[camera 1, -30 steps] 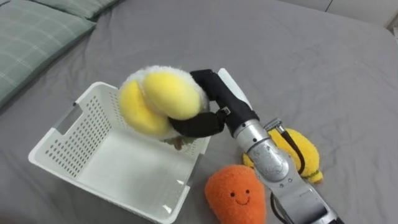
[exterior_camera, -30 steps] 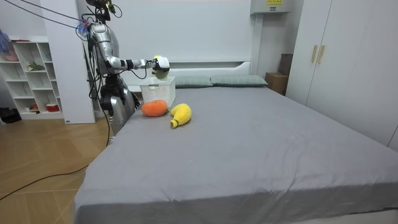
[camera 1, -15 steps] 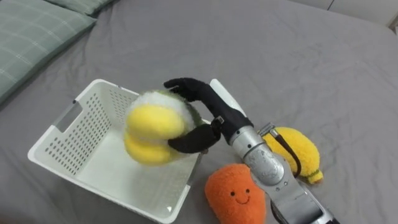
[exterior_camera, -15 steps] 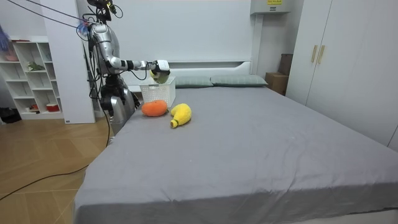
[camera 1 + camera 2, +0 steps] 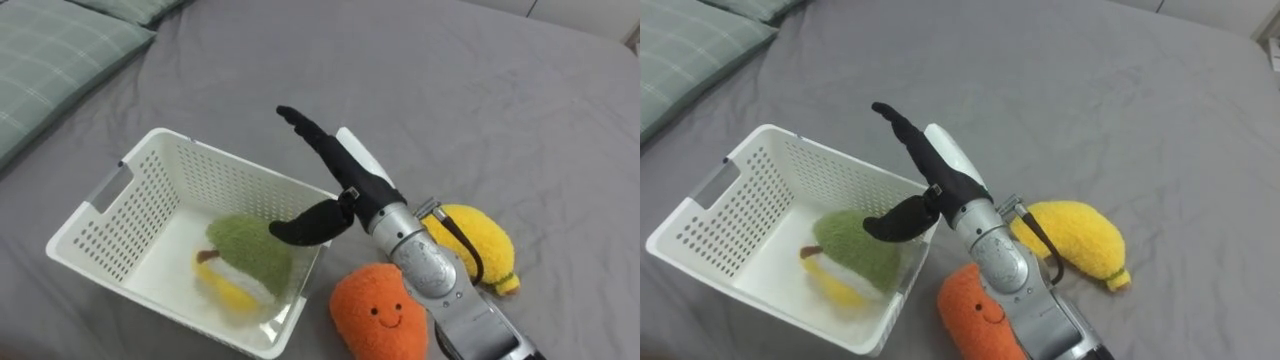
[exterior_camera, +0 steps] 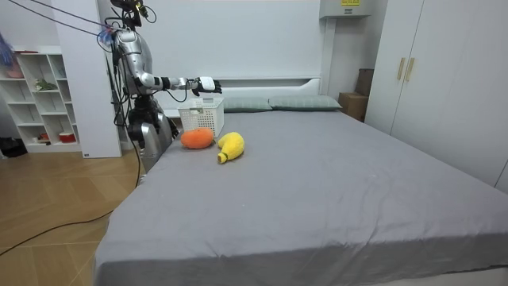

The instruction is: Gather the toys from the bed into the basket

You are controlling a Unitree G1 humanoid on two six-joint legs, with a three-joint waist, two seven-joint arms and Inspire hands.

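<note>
Eye views look steeply down from the head, close on the white basket [image 5: 140, 210] and grey bed [image 5: 500, 100]; room view stands well off beyond the bed's foot, facing the headboard [image 6: 262, 80]; all share basket and bed.

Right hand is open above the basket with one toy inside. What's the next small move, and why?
I'd draw the right hand back toward the orange toy, probably the nearest pick. The hand's fingers are straight and empty, the green toy lies in the basket, and the orange toy and yellow toy lie outside on the bed.
</note>
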